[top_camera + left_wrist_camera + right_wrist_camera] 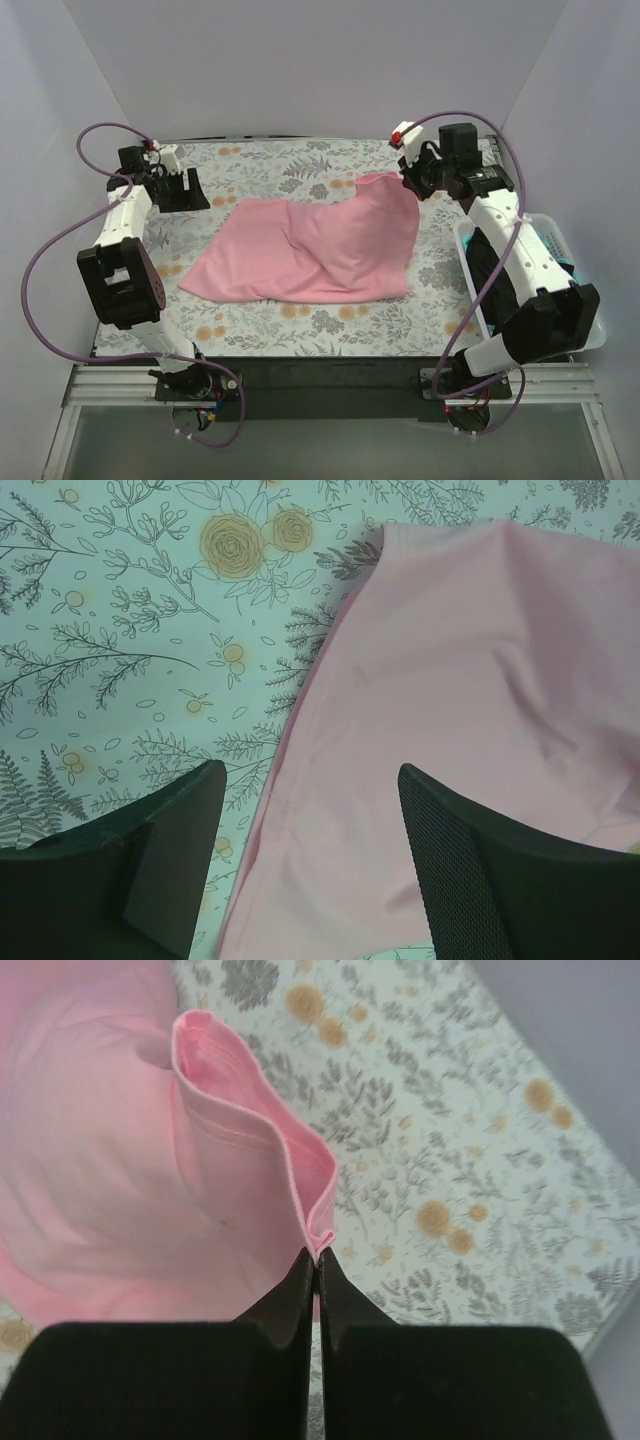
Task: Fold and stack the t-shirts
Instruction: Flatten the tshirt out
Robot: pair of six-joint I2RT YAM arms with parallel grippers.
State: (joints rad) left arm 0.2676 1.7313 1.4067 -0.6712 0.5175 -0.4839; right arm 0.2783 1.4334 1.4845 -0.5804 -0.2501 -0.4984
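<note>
Black and spread wide, the jaws of my left gripper (182, 188) are holding nothing. It is hovering over the floral sheet (290, 165) at the far left. Its wrist view is showing the left edge of the pink t-shirt (310, 252) lying below and between the two fingers, not touched as far as I can tell. The t-shirt is lying across the middle of the sheet, mostly flat with soft creases, with its far right corner being held up off the surface. My right gripper (315, 1253) is clamping that corner: the fingers are pressing together on a doubled hem, and the cloth is hanging down leftward from the pinch. At the right edge, the white basket (600, 335) is sitting beside the right arm.
</note>
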